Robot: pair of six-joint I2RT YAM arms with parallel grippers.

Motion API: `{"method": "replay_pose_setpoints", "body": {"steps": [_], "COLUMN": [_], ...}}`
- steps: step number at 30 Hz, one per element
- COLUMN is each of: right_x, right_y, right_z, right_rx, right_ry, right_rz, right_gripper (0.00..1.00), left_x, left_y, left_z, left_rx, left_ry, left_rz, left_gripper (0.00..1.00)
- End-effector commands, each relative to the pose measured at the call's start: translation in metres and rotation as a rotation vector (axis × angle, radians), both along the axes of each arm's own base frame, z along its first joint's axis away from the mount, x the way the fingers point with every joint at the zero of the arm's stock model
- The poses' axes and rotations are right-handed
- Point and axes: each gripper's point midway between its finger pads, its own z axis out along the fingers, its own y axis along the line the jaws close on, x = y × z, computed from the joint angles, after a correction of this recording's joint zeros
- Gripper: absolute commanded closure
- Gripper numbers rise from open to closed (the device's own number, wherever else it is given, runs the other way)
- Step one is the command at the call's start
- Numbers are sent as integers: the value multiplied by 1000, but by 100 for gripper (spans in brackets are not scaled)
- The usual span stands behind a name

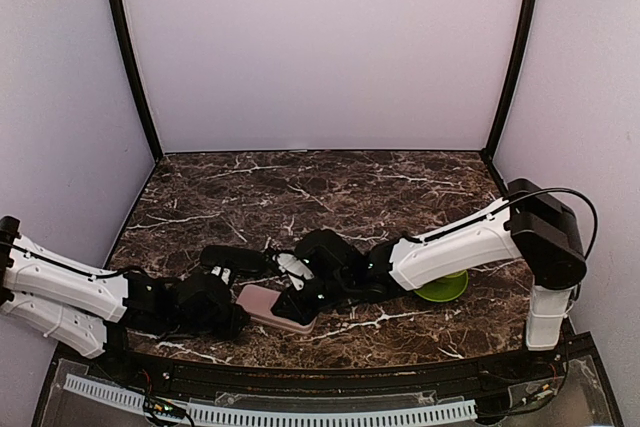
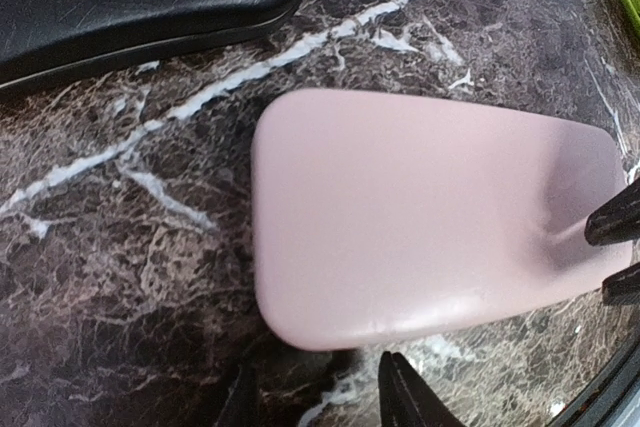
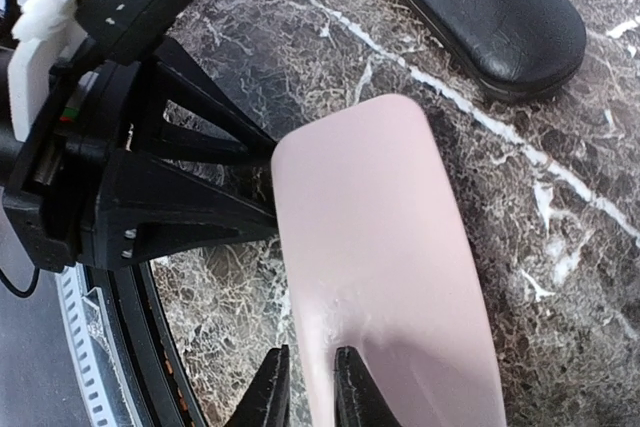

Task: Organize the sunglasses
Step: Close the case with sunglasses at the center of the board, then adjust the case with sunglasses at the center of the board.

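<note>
Pink, smooth-skinned and dimpled at the grip point: this is the right end of the pink case [image 2: 430,217]. The right pincer [image 3: 310,392] sits there with jaws narrow, one finger on the top face and the other at the edge, pinching the rim. The left pincer [image 2: 325,397] stands part open at the opposite, left end of the same case. Its tips are level with that end; contact not resolvable. The case lies flat and closed on the marbled desk [image 1: 330,187], near edge, centre-left. The black case [image 3: 480,12], also closed, lies just beyond it on the far side, apart from it. A green dish [image 1: 445,289] sits off to the right, part hidden by the right arm.

Step in hand, as judged: opening the pink case with both arms.
- The left pincer should brace the base low, below the seam, before the right one pulls.
- The right should swing the lid up on its hinge arc rather than straight up, or the whole case may tip or skid on the slick top.
- The pinch looks shallow and sits on a rounded edge, so slip is the main risk; a deeper bite would help.

Sunglasses: neither pair visible in any view. None shows on the part of the desk seen here; whether a pair sits inside either case cannot be told. Frame colour, lenses, arms folded or not: not observable now.
</note>
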Motion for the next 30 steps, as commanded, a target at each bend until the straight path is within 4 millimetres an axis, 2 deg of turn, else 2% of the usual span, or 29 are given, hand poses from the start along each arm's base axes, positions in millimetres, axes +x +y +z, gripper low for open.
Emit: {"method": "replay_pose_setpoints", "body": {"steps": [1,6,9,15,19,21,24,30], "right_x": [-1,0,1,12,18,20,19,19], "right_y": [-4,-5,-6,-21,-37,-44,-48,-57], "right_z": [4,6,12,26,24,19,14,-5], "right_rx": [5,7,8,-27,-99,-141,-173,-231], "right_ry": [17,19,0,-79,-122,-136,-137,-97], "right_rz": [9,14,14,-15,-39,-41,-45,-82], "right_gripper": [82,81,76,49,35,30,28,27], "left_x": [-8,-10,-12,-8,0,5,16,29], "left_y": [12,13,14,8,4,4,7,9], "left_z": [5,14,20,47,70,75,72,58], "left_rx": [51,31,20,-64,-126,-132,-127,-94], "left_ry": [17,14,10,-47,-114,-120,-97,-77], "left_rz": [-3,1,4,-11,-12,-9,17,16], "left_gripper": [56,54,53,46,40,39,38,45]}}
